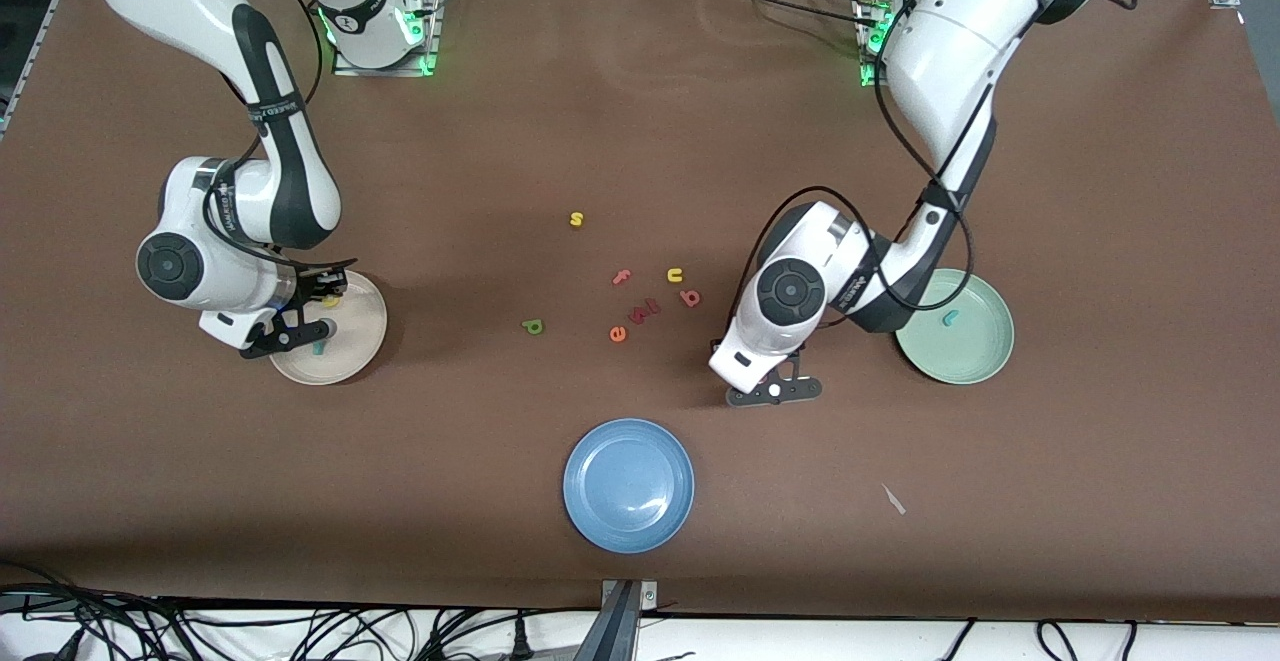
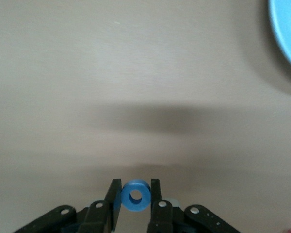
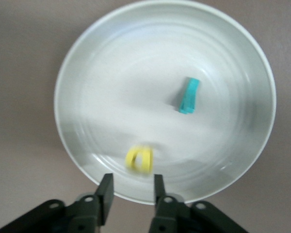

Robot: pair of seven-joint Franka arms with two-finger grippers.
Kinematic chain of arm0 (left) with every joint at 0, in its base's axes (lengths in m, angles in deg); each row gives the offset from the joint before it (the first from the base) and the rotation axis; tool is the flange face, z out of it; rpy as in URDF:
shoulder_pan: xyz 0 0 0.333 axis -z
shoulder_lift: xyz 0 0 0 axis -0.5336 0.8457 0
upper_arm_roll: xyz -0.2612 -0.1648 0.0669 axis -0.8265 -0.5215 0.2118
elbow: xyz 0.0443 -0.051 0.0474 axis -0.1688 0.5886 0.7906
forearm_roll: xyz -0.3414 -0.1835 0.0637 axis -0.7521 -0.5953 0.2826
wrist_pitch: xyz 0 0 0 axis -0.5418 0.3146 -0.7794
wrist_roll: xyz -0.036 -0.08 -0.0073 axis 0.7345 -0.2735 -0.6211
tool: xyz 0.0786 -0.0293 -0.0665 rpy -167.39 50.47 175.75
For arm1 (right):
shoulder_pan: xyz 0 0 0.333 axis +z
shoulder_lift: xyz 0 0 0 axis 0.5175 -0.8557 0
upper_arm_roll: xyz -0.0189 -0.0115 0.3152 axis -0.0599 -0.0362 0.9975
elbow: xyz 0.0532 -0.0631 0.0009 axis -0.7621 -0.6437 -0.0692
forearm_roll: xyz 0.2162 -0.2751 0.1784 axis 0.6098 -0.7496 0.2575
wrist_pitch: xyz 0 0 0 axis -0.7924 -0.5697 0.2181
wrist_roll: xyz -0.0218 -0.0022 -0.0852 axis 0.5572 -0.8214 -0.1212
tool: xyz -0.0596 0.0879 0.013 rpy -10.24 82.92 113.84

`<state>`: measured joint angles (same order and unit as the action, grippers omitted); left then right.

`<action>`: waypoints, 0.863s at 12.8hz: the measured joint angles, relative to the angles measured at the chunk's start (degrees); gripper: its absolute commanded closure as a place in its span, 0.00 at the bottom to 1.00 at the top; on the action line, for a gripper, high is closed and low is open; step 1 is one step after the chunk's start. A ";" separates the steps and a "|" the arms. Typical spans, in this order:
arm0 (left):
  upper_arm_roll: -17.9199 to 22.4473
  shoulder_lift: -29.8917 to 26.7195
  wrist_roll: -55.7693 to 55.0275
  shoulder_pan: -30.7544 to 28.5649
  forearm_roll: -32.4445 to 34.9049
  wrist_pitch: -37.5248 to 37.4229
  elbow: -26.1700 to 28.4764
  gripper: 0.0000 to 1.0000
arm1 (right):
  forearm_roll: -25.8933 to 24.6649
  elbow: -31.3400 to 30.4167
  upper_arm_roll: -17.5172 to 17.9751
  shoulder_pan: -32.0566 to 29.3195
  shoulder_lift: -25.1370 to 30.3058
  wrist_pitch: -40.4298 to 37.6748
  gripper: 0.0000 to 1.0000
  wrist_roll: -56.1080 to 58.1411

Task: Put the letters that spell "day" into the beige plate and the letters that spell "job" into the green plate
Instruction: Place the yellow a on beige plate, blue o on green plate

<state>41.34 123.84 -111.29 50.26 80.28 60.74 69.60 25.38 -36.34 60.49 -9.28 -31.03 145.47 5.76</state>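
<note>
— Blue, wasn't it, the piece in the left gripper (image 2: 136,196)?
— Yes. Its fingers were clamped on the blue "o" (image 2: 135,196), low over bare brown table (image 1: 640,121) between the green plate (image 1: 975,351) and the blue plate (image 1: 628,484). The teal "j" (image 1: 950,318) lay in the green plate already.
— And the right gripper (image 3: 131,191)?
— It hung over the beige plate (image 3: 111,73), fingers parted and gripping nothing. The yellow "a" (image 3: 139,159) sat just under them, beside the teal "y" (image 3: 189,95) in that plate.
— The rest?
— The green "d" (image 1: 532,326) and red "b" (image 1: 690,297) lay mid-table with the yellow "s" (image 1: 576,219), yellow "u" (image 1: 675,274), pink "f" (image 1: 621,277) and orange "e" (image 1: 618,334).
</note>
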 measured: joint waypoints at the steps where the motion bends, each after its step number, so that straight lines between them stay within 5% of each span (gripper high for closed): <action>1: 0.04 -1.05 2.93 -1.18 0.01 -2.49 0.01 1.00 | 0.07 0.13 0.15 -0.04 -0.18 0.09 0.00 -0.01; 5: 0.12 -3.55 13.63 -5.95 0.06 -11.84 0.72 1.00 | 1.23 4.46 5.79 0.75 -0.21 -0.94 0.00 -12.21; 11: 0.38 -7.97 28.36 -14.39 2.73 -13.08 9.13 1.00 | 3.01 10.30 16.88 1.98 -4.68 4.11 0.00 -36.57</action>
<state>41.72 115.87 -82.92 35.87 83.01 47.67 78.73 28.39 -26.04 77.37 -7.30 -35.71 149.58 -30.81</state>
